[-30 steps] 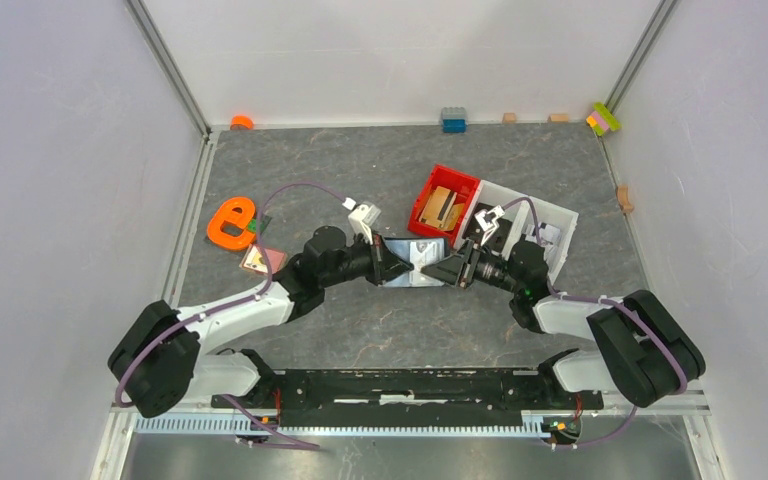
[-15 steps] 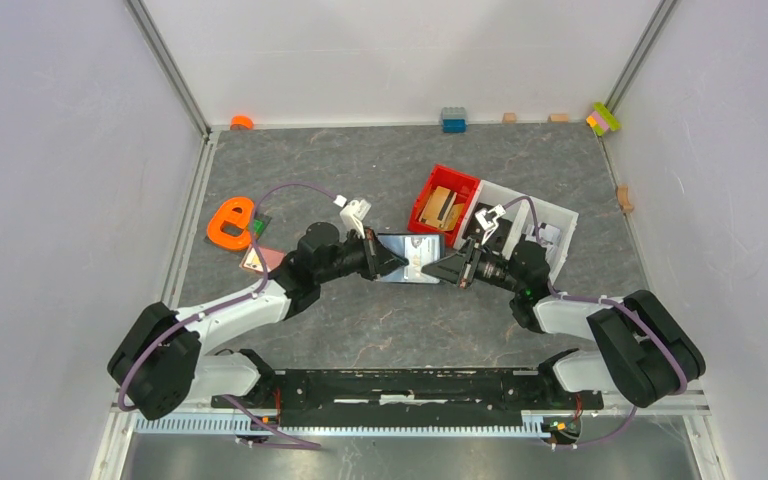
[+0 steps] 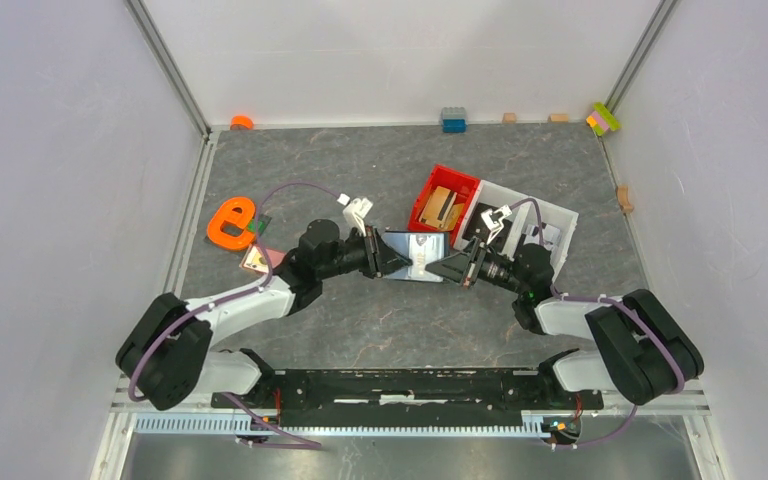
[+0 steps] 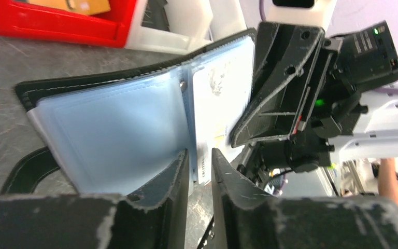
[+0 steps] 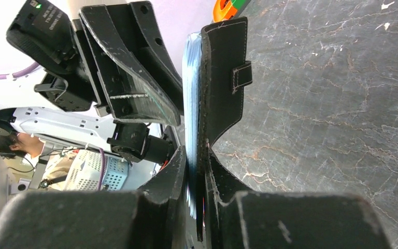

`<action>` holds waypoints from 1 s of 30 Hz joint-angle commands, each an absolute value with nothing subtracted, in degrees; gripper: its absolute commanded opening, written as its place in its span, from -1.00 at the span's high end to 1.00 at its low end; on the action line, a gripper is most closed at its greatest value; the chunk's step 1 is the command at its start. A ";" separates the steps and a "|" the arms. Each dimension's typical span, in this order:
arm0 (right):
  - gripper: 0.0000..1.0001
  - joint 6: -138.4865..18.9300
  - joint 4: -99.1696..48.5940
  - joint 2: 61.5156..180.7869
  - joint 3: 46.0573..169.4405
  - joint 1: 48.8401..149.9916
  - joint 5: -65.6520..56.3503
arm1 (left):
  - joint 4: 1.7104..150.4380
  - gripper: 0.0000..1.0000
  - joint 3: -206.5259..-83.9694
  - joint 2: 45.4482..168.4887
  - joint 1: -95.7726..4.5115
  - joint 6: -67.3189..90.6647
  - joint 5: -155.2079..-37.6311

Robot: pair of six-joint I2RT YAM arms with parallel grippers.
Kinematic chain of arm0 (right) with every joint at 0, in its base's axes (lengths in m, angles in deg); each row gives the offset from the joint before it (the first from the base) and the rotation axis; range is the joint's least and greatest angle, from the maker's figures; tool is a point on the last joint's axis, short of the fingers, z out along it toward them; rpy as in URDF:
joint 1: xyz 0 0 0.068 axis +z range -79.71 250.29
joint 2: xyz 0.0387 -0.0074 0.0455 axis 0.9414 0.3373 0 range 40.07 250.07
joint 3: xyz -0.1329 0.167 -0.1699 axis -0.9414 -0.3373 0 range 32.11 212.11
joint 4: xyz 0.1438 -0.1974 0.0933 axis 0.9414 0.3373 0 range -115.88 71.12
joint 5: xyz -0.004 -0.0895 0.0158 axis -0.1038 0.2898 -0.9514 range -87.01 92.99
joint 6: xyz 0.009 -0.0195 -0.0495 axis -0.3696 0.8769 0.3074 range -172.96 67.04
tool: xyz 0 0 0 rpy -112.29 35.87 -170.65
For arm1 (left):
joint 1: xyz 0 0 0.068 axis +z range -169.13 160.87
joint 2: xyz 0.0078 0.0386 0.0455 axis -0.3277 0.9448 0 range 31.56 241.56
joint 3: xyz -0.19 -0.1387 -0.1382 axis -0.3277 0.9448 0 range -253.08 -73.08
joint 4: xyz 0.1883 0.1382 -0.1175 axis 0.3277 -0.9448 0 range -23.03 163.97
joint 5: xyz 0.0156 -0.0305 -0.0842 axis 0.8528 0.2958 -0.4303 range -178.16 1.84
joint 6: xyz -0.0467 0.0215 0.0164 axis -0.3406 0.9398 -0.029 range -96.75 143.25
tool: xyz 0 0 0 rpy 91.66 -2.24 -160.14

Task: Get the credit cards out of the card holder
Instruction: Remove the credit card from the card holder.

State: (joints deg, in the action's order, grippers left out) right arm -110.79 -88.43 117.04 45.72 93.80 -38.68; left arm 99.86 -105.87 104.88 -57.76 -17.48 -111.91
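Far left on the bench (image 3: 360,170) I see an orange letter-shaped piece (image 3: 230,222) and a loose pinkish card (image 3: 260,260). Mid-bench, my left end effector (image 4: 200,155) is narrowly parted around a white card (image 4: 220,93) in the open card holder (image 4: 114,119). The right end effector (image 5: 197,155) clamps its black cover, crowding that card. A red bin (image 3: 443,205) and a white bin (image 3: 550,225) sit just behind.

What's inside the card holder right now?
Clear blue-grey sleeves and one whitish card in the sleeve nearest the right claw. Whether more cards sit behind it can't be seen; the sleeves and claw cover that part.
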 commanded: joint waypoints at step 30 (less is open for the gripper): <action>0.83 -118.21 -105.29 116.97 42.25 90.73 -40.43 | 114.46 0.96 -103.75 105.97 -53.19 -27.02 -122.66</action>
